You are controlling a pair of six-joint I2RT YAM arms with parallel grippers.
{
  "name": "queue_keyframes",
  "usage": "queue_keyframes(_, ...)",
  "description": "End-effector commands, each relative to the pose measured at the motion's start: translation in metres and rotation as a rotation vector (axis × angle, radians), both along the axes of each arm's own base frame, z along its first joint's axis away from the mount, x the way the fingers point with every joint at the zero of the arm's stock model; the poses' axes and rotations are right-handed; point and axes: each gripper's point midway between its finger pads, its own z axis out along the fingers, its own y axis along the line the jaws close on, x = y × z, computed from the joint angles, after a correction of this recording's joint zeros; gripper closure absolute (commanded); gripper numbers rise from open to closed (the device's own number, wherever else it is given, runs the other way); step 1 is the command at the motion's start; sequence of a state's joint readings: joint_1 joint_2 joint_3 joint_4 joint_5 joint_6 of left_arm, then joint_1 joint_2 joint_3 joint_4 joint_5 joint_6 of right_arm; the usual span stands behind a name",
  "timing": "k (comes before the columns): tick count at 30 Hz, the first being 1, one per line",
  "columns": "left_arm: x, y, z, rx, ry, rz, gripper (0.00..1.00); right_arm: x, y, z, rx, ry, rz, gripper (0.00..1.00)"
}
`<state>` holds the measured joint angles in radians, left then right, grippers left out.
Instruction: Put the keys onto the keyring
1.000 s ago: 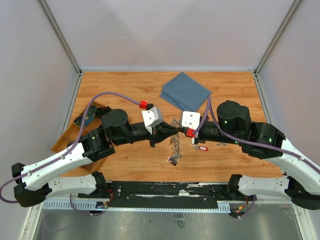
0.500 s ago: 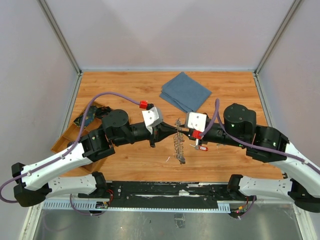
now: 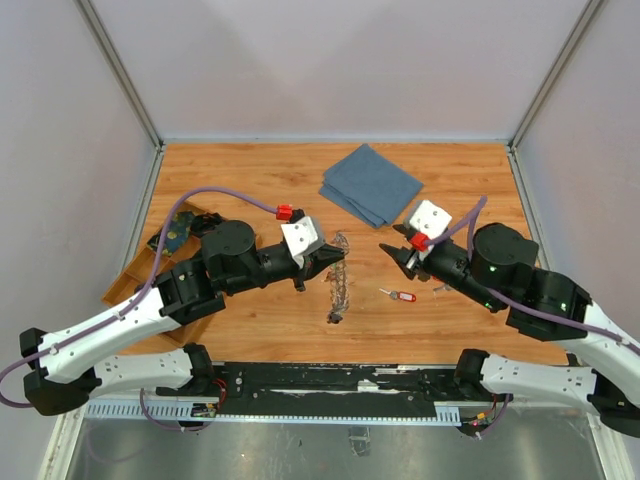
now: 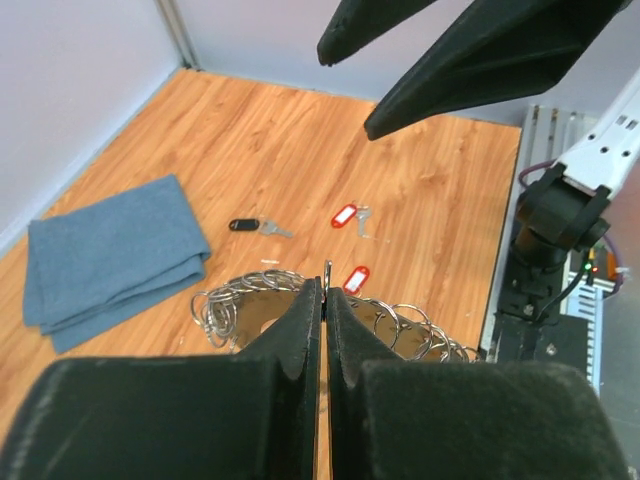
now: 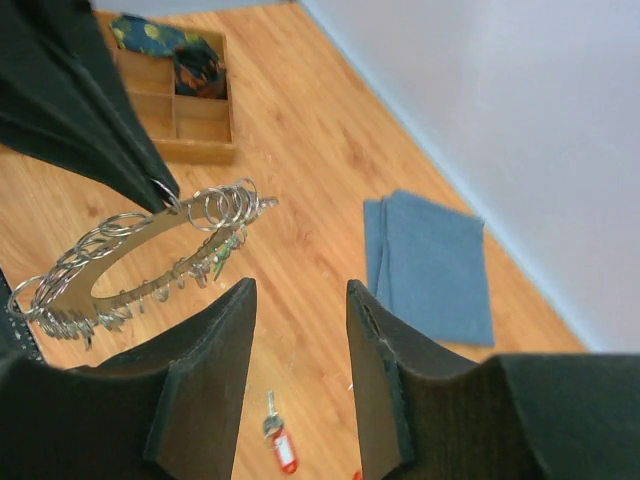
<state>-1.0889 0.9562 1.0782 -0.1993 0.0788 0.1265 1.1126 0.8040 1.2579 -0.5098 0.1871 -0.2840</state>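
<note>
Top external: keyring [image 3: 338, 278] over wood-grain table [image 3: 230, 170].

Bright, even, diffuse light falls from above; shadows on the wooden surface [image 3: 250, 180] are faint and soft, with no harsh glare. The top view is sharp. In the wrist views, the left gripper [image 4: 325, 300] and right gripper [image 5: 300, 300] loom dark and blurred in the lower frame.
</note>
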Motion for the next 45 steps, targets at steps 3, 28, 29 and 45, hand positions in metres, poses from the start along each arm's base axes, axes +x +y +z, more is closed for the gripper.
queue_keyframes(3, 0.004, 0.011, 0.025, -0.024, -0.108, 0.031, 0.99, 0.036, -0.020, -0.061, 0.051, 0.412, -0.292, 0.58)
queue_keyframes(28, -0.007, -0.014, 0.034, 0.032, -0.257, 0.134, 1.00, 0.073, -0.066, -0.170, 0.175, 0.779, -0.523, 0.52)
queue_keyframes(29, -0.008, -0.014, 0.032, 0.045, -0.273, 0.124, 1.00, 0.073, -0.066, -0.169, 0.178, 0.775, -0.520, 0.52)
queue_keyframes(45, -0.058, -0.007, 0.000, 0.035, -0.842, -0.211, 0.99, 0.073, -0.063, -0.172, 0.183, 0.725, -0.470, 0.52)
